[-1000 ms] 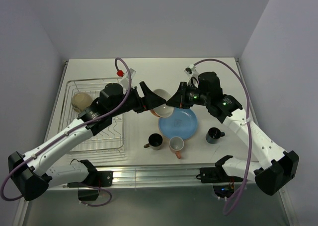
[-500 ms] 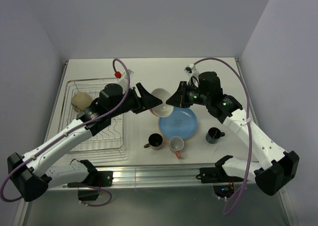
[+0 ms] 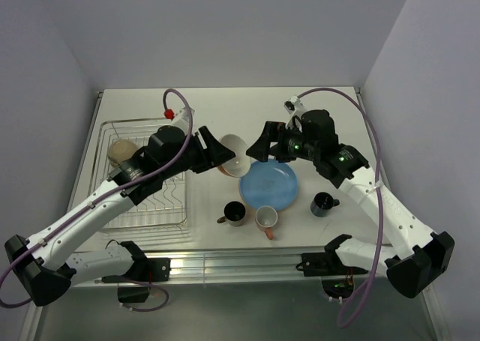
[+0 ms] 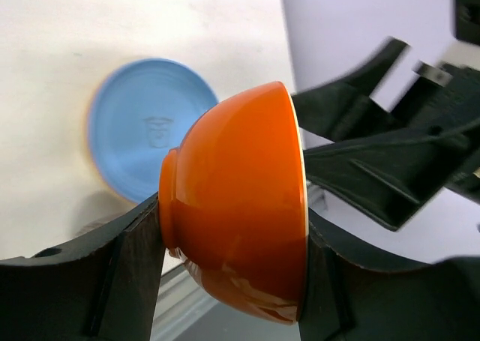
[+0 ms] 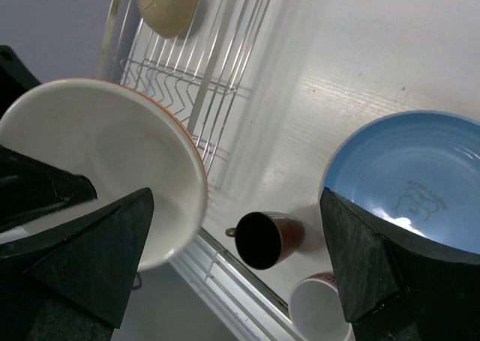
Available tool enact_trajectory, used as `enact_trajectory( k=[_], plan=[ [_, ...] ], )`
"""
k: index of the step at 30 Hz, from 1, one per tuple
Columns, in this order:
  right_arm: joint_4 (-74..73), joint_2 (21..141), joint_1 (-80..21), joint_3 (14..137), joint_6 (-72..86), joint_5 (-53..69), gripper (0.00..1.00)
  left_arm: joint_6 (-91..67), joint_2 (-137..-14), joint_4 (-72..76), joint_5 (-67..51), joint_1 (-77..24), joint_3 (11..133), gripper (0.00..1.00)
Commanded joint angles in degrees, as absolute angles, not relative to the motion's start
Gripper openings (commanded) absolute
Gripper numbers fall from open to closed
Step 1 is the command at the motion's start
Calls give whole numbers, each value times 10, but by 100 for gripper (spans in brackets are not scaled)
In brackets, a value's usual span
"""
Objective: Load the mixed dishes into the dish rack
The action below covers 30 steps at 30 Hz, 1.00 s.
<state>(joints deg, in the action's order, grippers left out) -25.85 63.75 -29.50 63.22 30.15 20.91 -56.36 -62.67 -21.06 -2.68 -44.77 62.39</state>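
Note:
My left gripper [image 3: 222,155] is shut on the cream bowl with the orange outside [image 3: 235,148] and holds it above the table, between the dish rack [image 3: 142,198] and the blue plate [image 3: 268,185]. In the left wrist view the bowl [image 4: 240,198] sits on its side, clamped between both fingers [image 4: 127,273]. My right gripper [image 3: 259,150] stands open just right of the bowl, its fingers apart from the rim. From the right wrist, the bowl's cream inside [image 5: 112,161] faces my open gripper [image 5: 236,262]. A cream bowl [image 3: 122,152] lies in the rack.
On the table in front of the blue plate stand a dark brown mug [image 3: 234,213] and a pinkish-orange mug [image 3: 266,219]. A dark blue mug [image 3: 323,203] is to the right. Both arms meet over the table's middle. White walls close in the sides.
My left gripper closed on the bowl. My right gripper, shut on the bowl's rim before, opened and let it go. The bowl shifted slightly left with the left arm.

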Motion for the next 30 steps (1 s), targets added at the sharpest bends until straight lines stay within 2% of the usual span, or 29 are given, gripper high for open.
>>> enact_trajectory(
  k=[1, 10, 18, 24, 30],
  plan=[
    [-268, 602, -299, 651, 294, 157, 100, -536, -601, -281, 56, -439, 678, 0],
    [-310, 540, -297, 650, 268, 63, 100, -482, -668, -577, 321, -398, 822, 0],
    [-310, 535, -293, 624, 257, 65, 100, -470, -779, -726, 510, -367, 903, 0],
    [-301, 536, -287, 607, 255, 67, 100, -451, -851, -752, 594, -305, 902, 0],
    [-294, 540, -277, 588, 249, 69, 100, -336, -852, -628, 571, -255, 858, 0]
  ],
)
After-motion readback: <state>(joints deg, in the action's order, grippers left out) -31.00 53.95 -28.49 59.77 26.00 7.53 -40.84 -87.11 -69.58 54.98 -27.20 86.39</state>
